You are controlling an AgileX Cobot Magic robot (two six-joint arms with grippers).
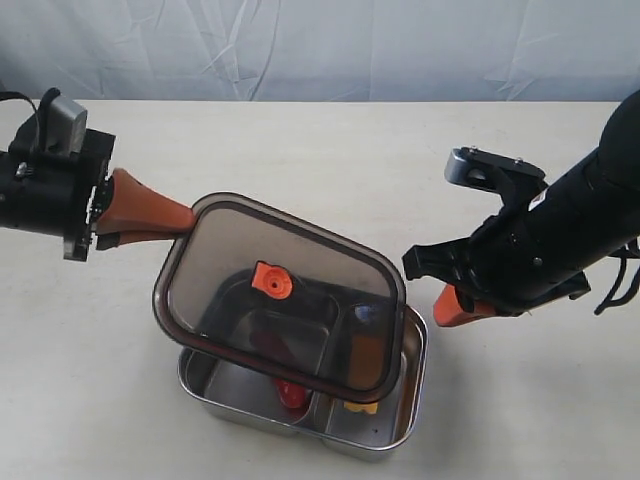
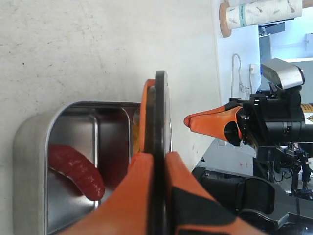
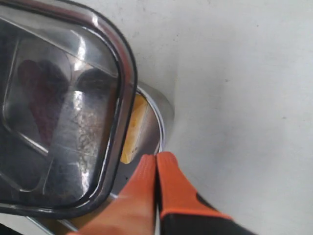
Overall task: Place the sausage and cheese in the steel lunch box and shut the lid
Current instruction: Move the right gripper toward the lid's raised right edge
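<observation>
Lid [image 1: 300, 270]: dark, translucent, orange tab [image 1: 271, 281] at centre; held tilted above box, offset toward far-left, not seated.
Left gripper [image 1: 178, 224]: clamped on lid's left edge, fingers [image 2: 142, 181] either side of rim.
Box [image 1: 200, 385]: steel, on table [image 1: 330, 150], partly under lid; near rim exposed.
Sausage [image 2: 76, 171]: red, lying in left compartment.
Cheese [image 1: 361, 405]: yellow, in right compartment, mostly hidden by lid.
Right gripper [image 3: 156, 164]: closed, empty, tips just beside box's right rim.
Stage: both foods in; lid yet to go down.
Risk: lid skewed against box, so likely lands on rim and fails to seat; thin edge grip may slip; right gripper may nudge box.
</observation>
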